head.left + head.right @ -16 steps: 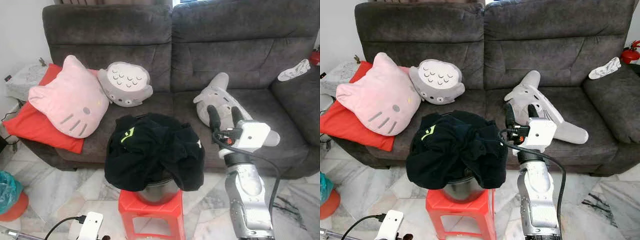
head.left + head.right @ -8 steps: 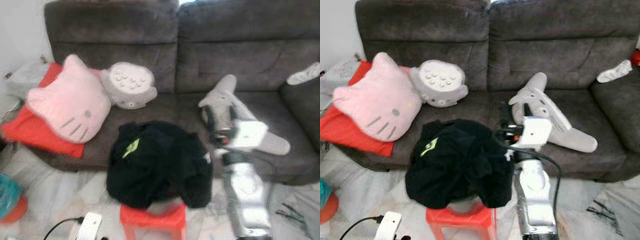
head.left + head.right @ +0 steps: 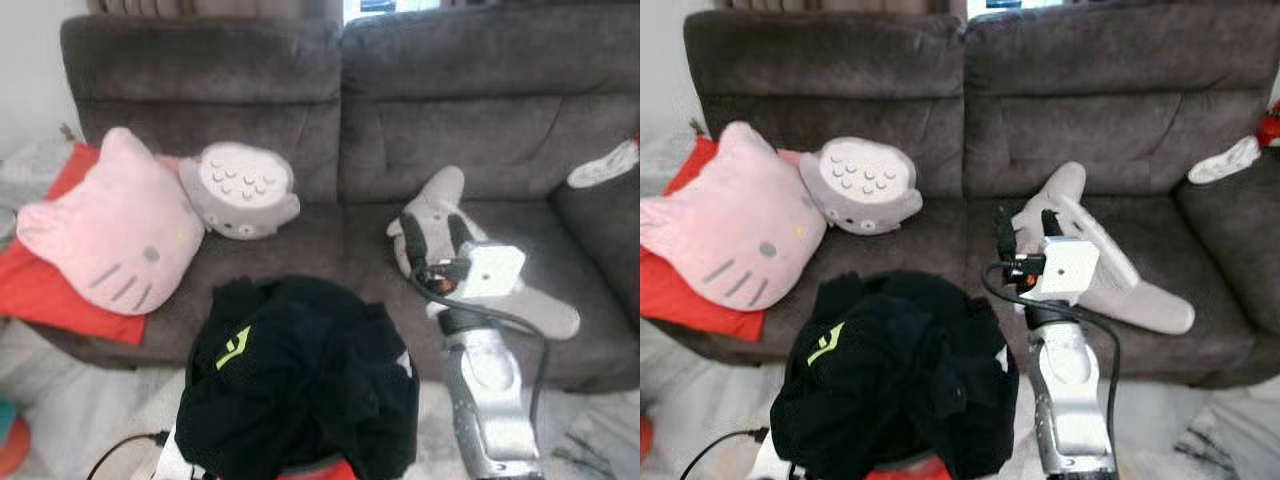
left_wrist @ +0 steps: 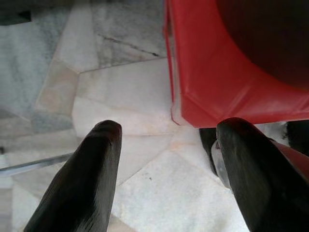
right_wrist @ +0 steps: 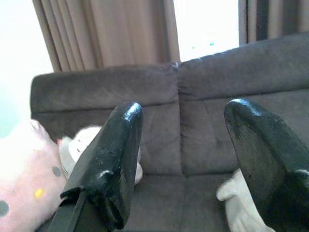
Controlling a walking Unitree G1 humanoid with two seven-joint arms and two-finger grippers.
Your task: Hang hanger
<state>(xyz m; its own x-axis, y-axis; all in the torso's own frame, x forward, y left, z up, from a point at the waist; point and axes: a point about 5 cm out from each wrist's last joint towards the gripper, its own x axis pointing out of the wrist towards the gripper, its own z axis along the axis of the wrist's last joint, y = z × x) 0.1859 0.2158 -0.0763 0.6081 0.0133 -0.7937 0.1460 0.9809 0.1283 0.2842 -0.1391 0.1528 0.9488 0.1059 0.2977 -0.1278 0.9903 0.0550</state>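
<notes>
1. The right claw [image 3: 432, 233] is held raised in the centre right of the left eye view, its two black fingers parted and nothing gripped between them, pointed toward the grey sofa [image 3: 440, 120].

2. No hanger can be made out. A heap of black clothes [image 3: 300, 385] is piled in the lower centre of the frame, and whether a hanger is buried in it cannot be told.

3. The heap lies to the lower left of the right claw and nearer the camera, so the coming move is judged to call for a turn down and leftward. No long axis can be read from the crumpled heap.

4. The left claw [image 4: 166, 169] is seen in its wrist view hanging low over the marble floor [image 4: 125, 96], fingers spread and empty, just beside a red stool [image 4: 227, 63].

5. Of the two, the right claw is judged better placed above the heap, though the left hangs close under it.

6. A pink cat cushion [image 3: 105, 240] and a grey plush toy [image 3: 480, 260] are left on the sofa seat.
</notes>
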